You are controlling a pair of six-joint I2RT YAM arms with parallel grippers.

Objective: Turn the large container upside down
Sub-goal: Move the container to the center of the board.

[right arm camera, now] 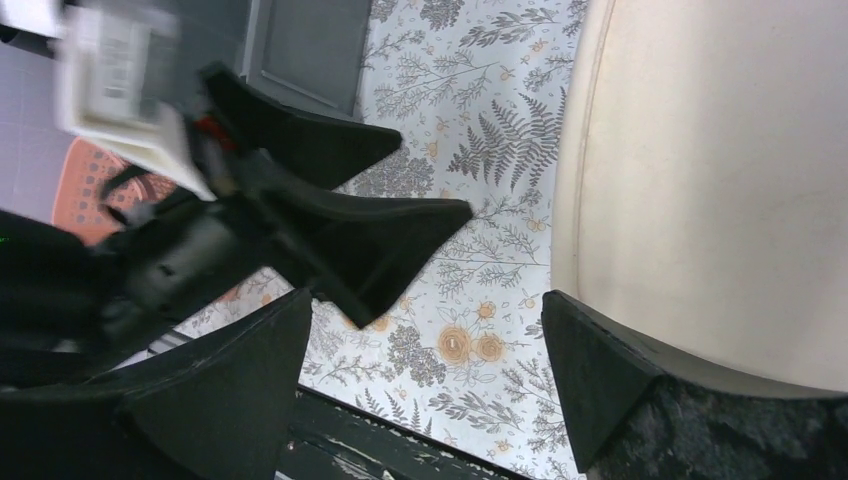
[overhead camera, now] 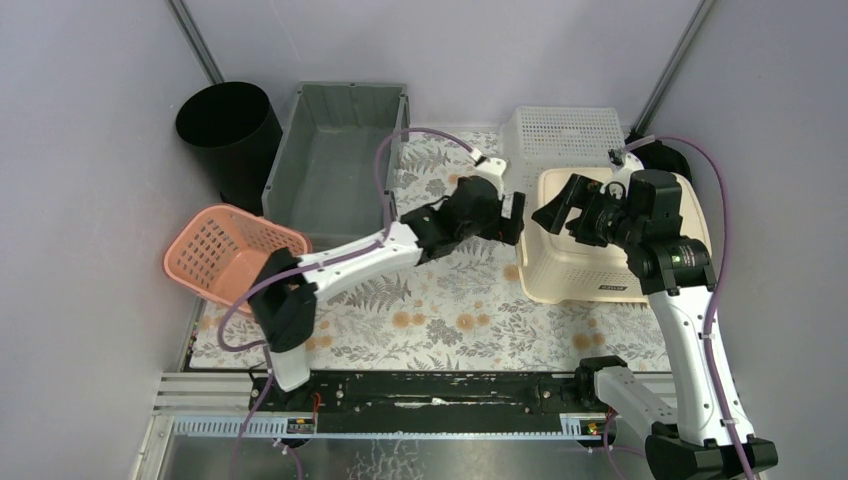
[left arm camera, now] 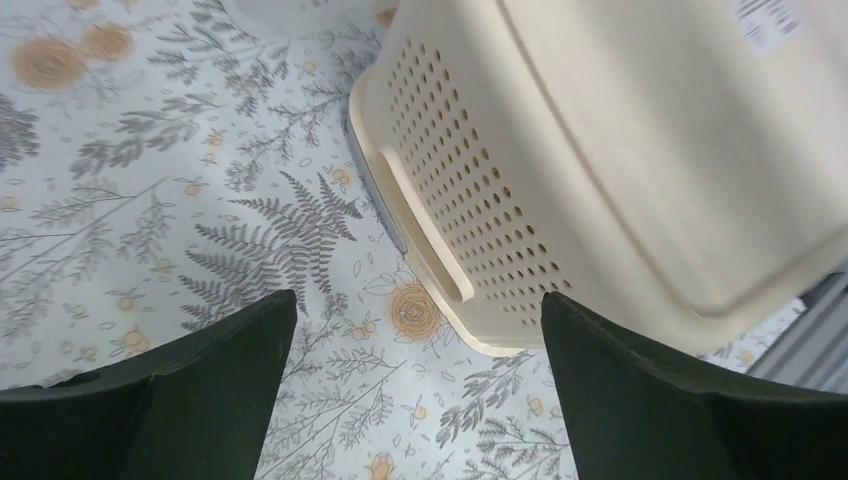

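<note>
The left tool is spread just beside the cream large container, which sits bottom-up on the floral counter; the right tool gapes empty above its base.

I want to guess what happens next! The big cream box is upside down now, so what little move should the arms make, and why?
Probably ease both arms back a little. The cream container sits bottom-up, rim on the tablecloth, and the left gripper and right gripper are open near it, holding nothing, so the flip looks finished.
</note>
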